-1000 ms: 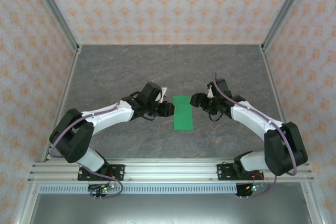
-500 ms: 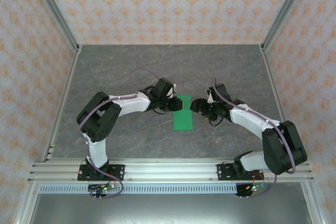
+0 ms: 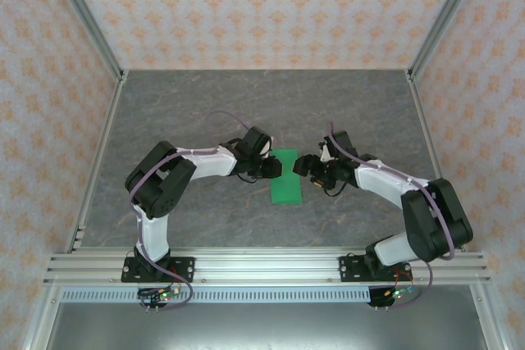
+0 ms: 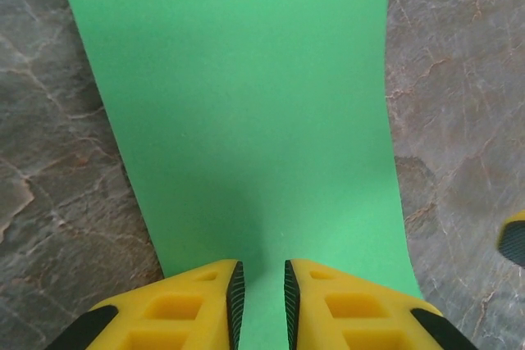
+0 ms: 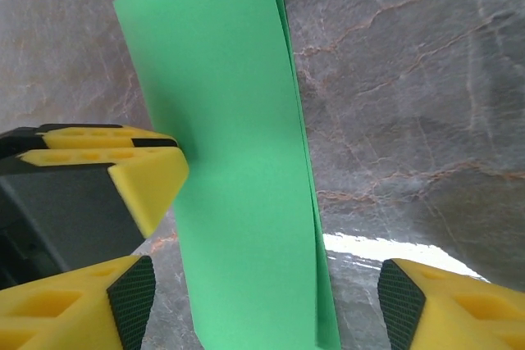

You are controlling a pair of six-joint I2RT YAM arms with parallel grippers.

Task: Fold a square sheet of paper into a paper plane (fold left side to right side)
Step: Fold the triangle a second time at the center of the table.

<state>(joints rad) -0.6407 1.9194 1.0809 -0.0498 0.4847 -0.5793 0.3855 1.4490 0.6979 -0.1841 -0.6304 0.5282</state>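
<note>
The square sheet of paper [image 3: 286,178] lies on the table as a tall bright green rectangle, folded in half. Its two layers part slightly along one long edge [image 5: 305,170]. My left gripper [image 3: 275,167] hangs low over the sheet's left edge, and its yellow fingers [image 4: 205,301] stand a narrow gap apart with nothing between them [image 4: 260,288]. The green paper [image 4: 246,104] stretches away in front of them. My right gripper [image 3: 302,165] sits at the sheet's right edge, open wide [image 5: 267,297] and straddling the paper [image 5: 230,145]. A left finger [image 5: 152,178] shows opposite.
The grey marbled table [image 3: 180,112] spreads out on all sides of the sheet. Patterned walls and metal posts [image 3: 90,30] enclose it. Both arm bases sit on the rail [image 3: 262,268] at the near edge.
My left arm lowered its gripper onto the sheet's left edge while its jaws narrowed. My right gripper sank a little at the sheet's right edge.
</note>
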